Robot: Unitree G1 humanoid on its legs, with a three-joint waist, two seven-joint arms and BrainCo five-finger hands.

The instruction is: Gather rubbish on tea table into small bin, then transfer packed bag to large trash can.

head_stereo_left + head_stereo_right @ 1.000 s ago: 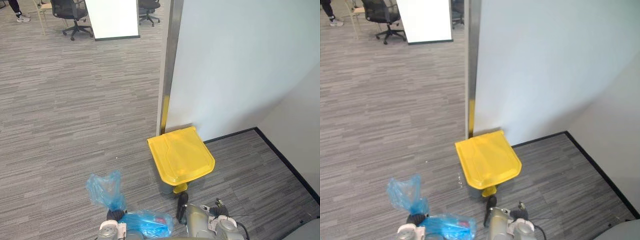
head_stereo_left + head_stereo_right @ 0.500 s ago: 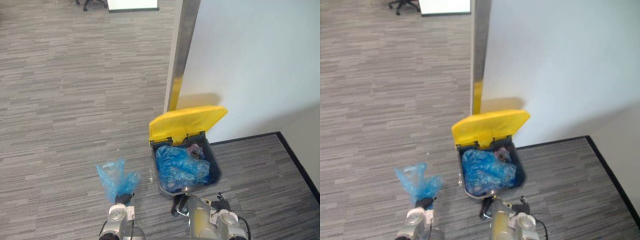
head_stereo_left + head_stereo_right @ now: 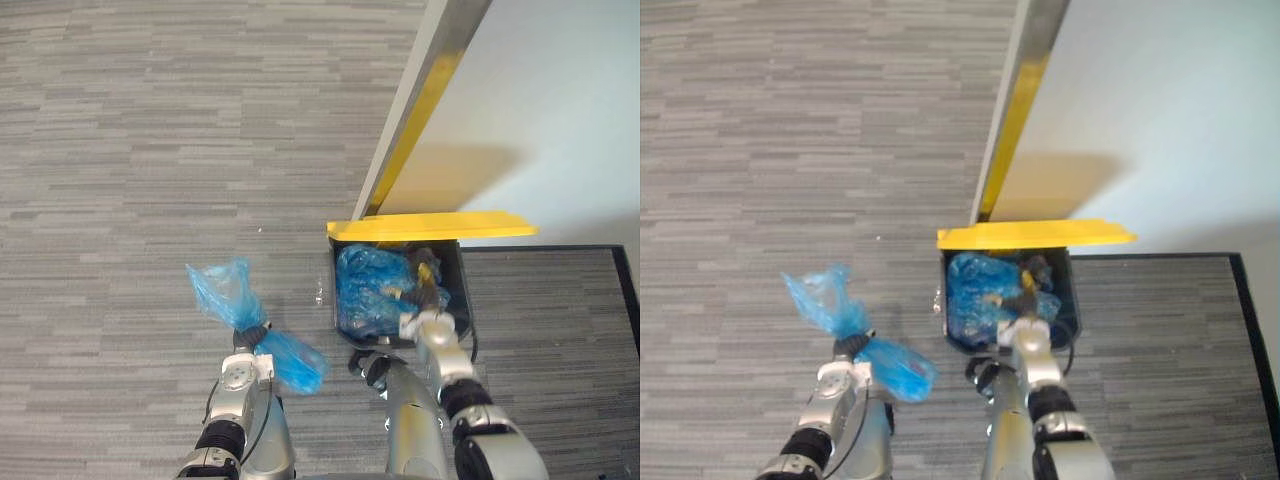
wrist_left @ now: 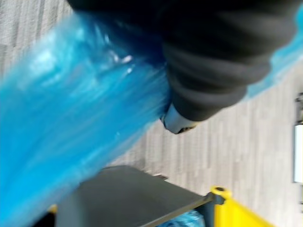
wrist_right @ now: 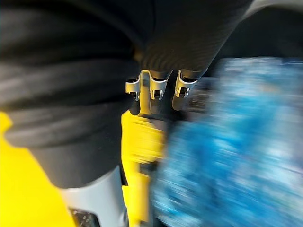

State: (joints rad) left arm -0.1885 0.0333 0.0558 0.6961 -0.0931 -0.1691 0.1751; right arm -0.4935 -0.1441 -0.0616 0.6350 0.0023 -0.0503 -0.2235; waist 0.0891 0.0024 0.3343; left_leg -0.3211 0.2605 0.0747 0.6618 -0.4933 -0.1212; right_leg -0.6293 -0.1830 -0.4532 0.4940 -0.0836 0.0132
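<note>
Two hands show low in our head views. Our left hand (image 3: 247, 345) is closed round the neck of the packed blue bag (image 3: 292, 362), at nine o'clock from the large trash can (image 3: 462, 292), whose yellow lid (image 3: 430, 227) stands open. Our right hand (image 3: 427, 326) sits at the can's six o'clock rim; it is open and empty.

Both arms are silver-grey with smooth, rounded shells; the left arm (image 3: 238, 420) and the right arm (image 3: 452, 380) each carry a black ribbed band partway along. Each ends in a pale, blocky wrist piece. The back of the left hand (image 4: 222, 61) and of the right hand (image 5: 85, 85) lies under a matte dark cover, ribbed in soft, bulging folds.
</note>
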